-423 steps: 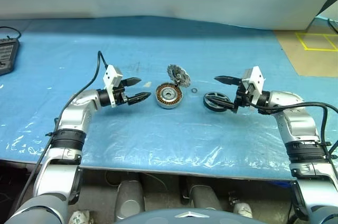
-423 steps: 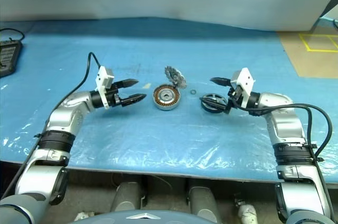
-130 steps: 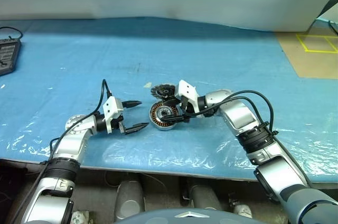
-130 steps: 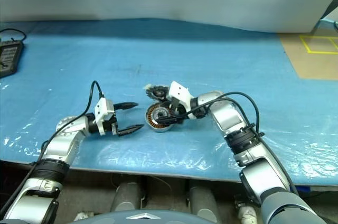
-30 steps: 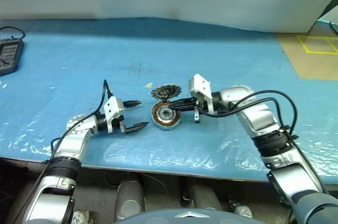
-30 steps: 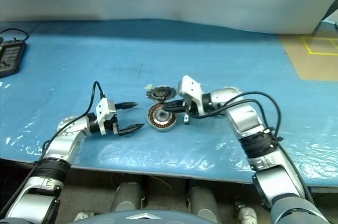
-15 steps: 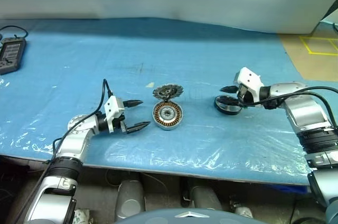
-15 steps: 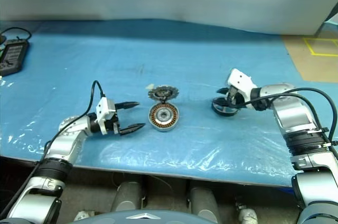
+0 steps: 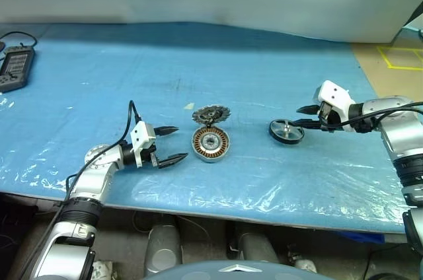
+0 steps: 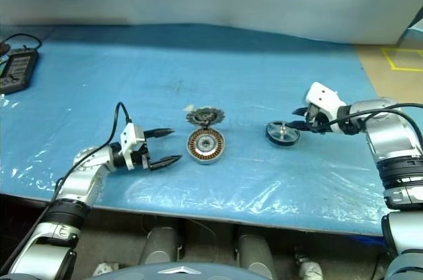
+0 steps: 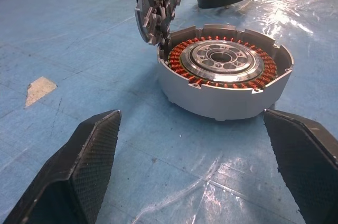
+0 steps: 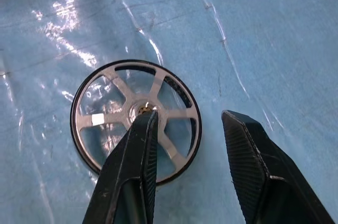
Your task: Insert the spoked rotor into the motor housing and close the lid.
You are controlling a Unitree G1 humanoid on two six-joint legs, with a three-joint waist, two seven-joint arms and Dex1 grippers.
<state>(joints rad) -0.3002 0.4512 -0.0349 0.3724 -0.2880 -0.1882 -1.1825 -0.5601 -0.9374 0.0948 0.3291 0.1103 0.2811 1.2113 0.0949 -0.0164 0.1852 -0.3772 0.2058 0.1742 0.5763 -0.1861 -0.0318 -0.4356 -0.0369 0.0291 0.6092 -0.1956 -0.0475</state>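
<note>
The right gripper (image 9: 306, 115) has swung from motor housing (image 9: 211, 144) to spoked rotor (image 9: 286, 131)

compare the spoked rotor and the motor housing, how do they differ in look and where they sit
The spoked rotor is a thin black ring with pale spokes and open gaps; the motor housing is a deeper silver body ringed with copper windings. The spoked rotor lies alone by the right hand, whose fingers are open and apart from it; the motor housing sits centrally, nearer the open left hand, with the lid standing tilted at its far edge. Both are round and rest on the blue sheet.
</note>
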